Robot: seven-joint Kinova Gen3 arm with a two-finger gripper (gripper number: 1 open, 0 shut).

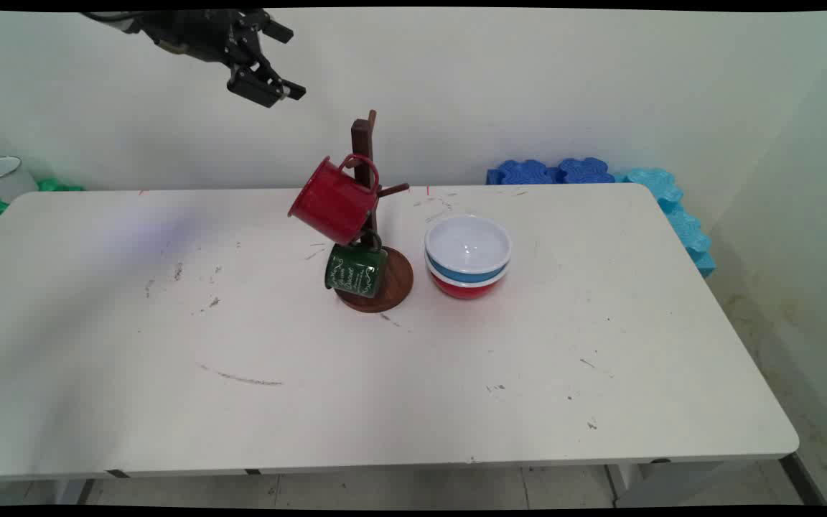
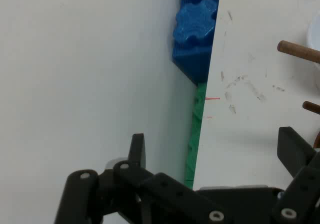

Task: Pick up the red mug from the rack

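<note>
Two mugs hang on the wooden rack (image 1: 372,215): red mug (image 1: 333,199) on an upper peg, green mug (image 1: 356,269) low by the round base. My claw (image 1: 275,61), spread wide and empty, hangs high, well apart to their left. Glossy stacked bowls (image 1: 467,255) sit just right of the rack on the scuffed white table (image 1: 385,373); knobbly blue blocks (image 1: 553,172) line the wall.
</note>
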